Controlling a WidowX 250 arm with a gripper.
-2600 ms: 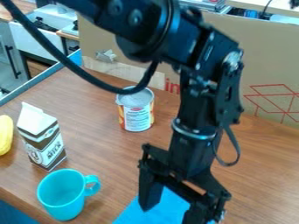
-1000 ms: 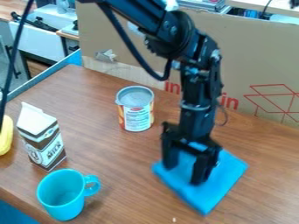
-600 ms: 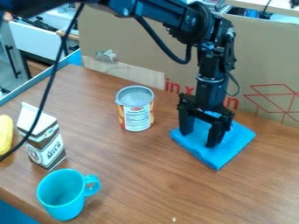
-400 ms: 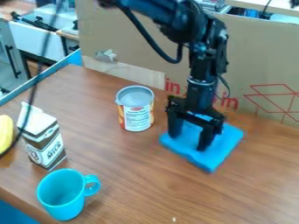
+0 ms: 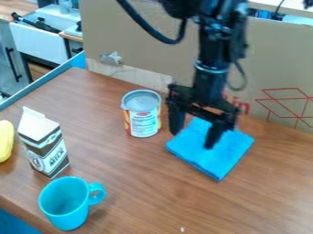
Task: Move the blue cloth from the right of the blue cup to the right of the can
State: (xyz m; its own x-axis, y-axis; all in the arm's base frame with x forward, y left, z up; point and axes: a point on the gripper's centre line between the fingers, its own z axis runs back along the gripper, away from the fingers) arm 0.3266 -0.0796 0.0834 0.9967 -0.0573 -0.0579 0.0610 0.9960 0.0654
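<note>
A blue cloth (image 5: 218, 161) is lying in a flat, squarish shape on the wooden table (image 5: 143, 183), toward the far edge and right of the middle, with one corner pointing toward the near side. The black gripper (image 5: 193, 139) is hanging over the cloth's left part, its two fingers spreading well apart and pointing down, with nothing being pinched between them; whether the tips are touching the cloth is hard to tell. The arm (image 5: 211, 55) is coming down from the top edge of the view. Just left of the gripper, a metal can (image 5: 143, 122) with a printed label is standing upright. Farther left, a brown-and-white gable-topped carton (image 5: 45, 146) is standing upright near the left side of the table, and a yellow object (image 5: 5, 140) is showing partly beside it at the view's edge. Nearer, a turquoise mug (image 5: 66, 205) is standing upright close to the table's near left edge, its handle pointing right. A large cardboard sheet (image 5: 143, 39) with red markings is rising along the far edge, and a blue strip (image 5: 45, 82) is running along the table's left edge, meeting the cardboard near the far left corner.
</note>
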